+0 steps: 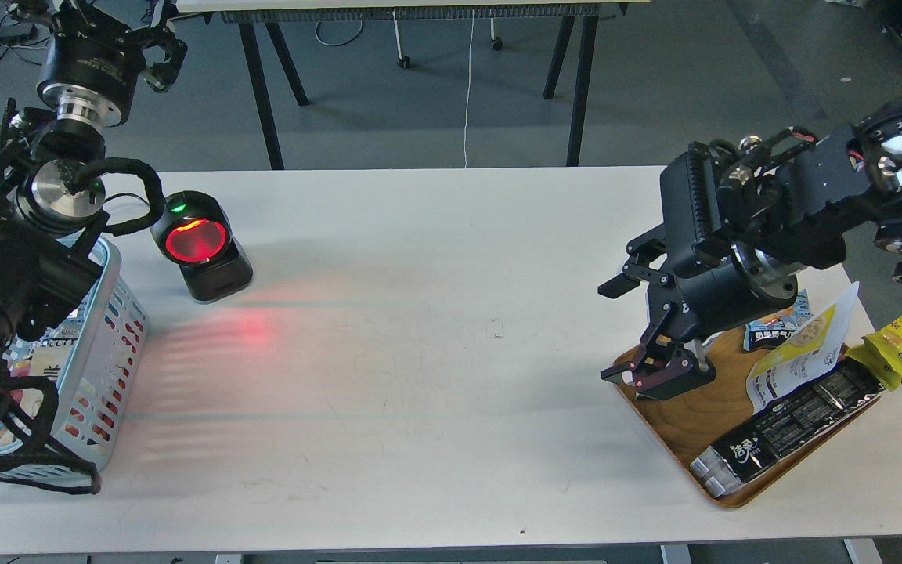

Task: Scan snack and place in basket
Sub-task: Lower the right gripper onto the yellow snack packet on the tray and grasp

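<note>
The right gripper [629,333] hung open and empty over a wooden tray [674,419], beside the snack [799,352]; the left gripper's [155,47] opening could not be made out.

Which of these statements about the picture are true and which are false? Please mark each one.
1. The snack lies on the wooden tray. True.
2. The right gripper holds the snack. False: it is open and empty, over the tray's left end.
3. The scanner glows red. True.
4. The basket stands at the table's right edge. False: it stands at the left edge.
5. The left gripper is above the tray. False: it is raised beyond the table's far left corner.
</note>
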Controlling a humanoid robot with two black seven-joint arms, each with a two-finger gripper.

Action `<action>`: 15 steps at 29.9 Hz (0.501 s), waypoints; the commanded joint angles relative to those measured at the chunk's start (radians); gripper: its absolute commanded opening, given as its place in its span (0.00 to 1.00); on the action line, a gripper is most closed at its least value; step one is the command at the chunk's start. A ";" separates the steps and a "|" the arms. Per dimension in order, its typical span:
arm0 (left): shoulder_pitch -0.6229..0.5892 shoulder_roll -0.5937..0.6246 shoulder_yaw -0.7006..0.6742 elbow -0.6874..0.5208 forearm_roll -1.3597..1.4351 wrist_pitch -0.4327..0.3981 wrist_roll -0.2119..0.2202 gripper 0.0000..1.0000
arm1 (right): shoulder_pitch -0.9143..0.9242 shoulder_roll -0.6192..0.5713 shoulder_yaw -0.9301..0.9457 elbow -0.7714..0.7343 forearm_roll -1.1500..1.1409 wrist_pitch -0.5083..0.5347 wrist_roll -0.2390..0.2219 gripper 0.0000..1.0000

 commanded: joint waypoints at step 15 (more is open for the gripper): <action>0.002 -0.006 0.000 0.000 0.001 0.000 0.000 1.00 | -0.225 -0.067 -0.096 -0.237 -0.270 -0.022 0.000 0.74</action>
